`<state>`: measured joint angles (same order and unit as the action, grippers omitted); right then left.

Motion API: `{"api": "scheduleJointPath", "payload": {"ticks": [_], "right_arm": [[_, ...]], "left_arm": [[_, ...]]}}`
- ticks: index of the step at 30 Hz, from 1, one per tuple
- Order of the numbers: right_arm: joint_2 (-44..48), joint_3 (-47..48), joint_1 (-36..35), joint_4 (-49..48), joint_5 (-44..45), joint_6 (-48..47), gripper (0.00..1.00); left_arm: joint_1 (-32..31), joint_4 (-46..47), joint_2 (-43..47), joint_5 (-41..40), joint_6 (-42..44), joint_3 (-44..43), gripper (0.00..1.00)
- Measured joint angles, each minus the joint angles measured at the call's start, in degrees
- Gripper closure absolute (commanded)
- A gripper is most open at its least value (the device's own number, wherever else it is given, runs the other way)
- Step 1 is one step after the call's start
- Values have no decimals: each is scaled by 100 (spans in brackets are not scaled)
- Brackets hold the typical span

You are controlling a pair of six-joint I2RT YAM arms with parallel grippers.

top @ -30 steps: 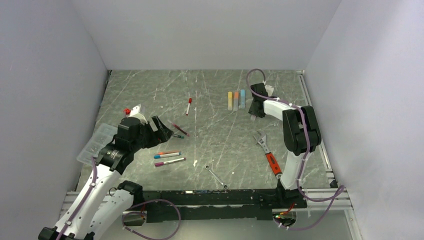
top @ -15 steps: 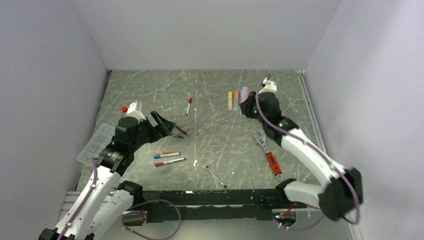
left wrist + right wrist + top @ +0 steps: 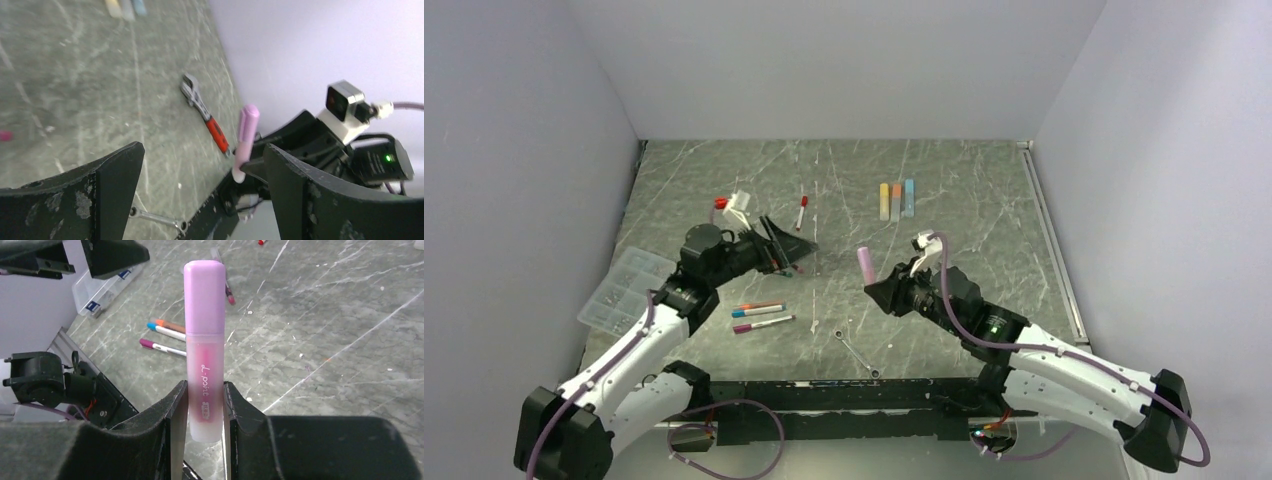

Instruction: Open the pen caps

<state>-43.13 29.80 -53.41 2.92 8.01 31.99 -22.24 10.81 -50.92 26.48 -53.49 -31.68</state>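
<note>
On the left side of the grey table (image 3: 984,180), my left tool (image 3: 796,244) is spread wide and holds nothing. In the middle, up in the air, my right tool (image 3: 879,291) pinches the bottom of a chunky pink plastic highlighter (image 3: 204,365). I should close the left tool on just its pink cap (image 3: 204,295), then pull straight. A second ago, my right tool was far back by three pastel highlighters (image 3: 896,200).

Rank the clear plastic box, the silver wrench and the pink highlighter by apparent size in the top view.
1. clear plastic box, clearly largest.
2. silver wrench, long but thin.
3. pink highlighter, shortest, even though the right tool holds it raised, nearer the camera.
</note>
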Motion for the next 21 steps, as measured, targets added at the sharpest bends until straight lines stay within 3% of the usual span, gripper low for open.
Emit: {"api": "scheduleJointPath", "payload": {"ticks": [12, 21], "right_arm": [[-216, -151, -385, -780, 107, 57, 100], [-522, -136, -597, -892, 341, 63, 100]], "left_arm": [[-1012, -372, -236, 39, 708, -682, 13], [-1958, -1154, -909, -833, 1250, -1174, 19]]}}
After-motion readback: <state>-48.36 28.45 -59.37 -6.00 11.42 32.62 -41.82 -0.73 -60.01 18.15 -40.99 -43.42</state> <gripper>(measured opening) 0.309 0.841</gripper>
